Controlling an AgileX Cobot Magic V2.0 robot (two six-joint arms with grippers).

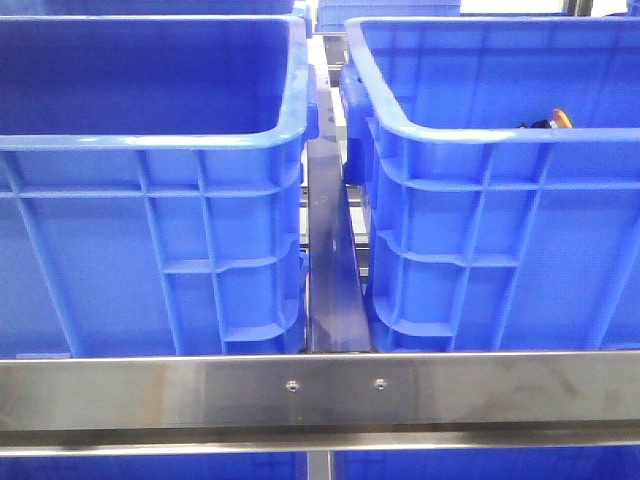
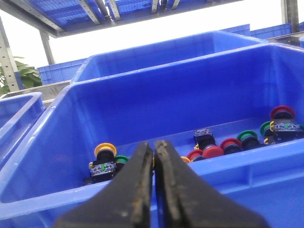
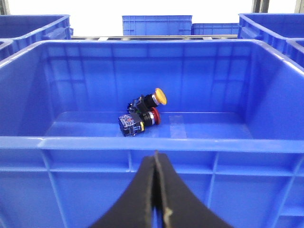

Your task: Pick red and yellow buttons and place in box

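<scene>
The box (image 1: 470,135) is the right-hand blue crate with a bright inside; a yellow-capped button (image 1: 553,122) peeks over its rim. In the right wrist view the box (image 3: 152,143) holds a yellow-capped button (image 3: 159,97) and a red-capped button (image 3: 153,117), lying together. My right gripper (image 3: 155,154) is shut and empty, outside the box's near wall. In the left wrist view a second crate (image 2: 71,199) holds several buttons, among them yellow (image 2: 105,150) and red (image 2: 213,151). My left gripper (image 2: 153,145) is shut and empty at that crate's near rim. Neither gripper shows in the front view.
The darker left crate (image 1: 150,150) stands beside the box, with a narrow metal channel (image 1: 330,270) between them. A steel rail (image 1: 320,392) crosses in front. Green-capped buttons (image 2: 247,136) lie among the others. More blue crates (image 3: 156,23) stand behind.
</scene>
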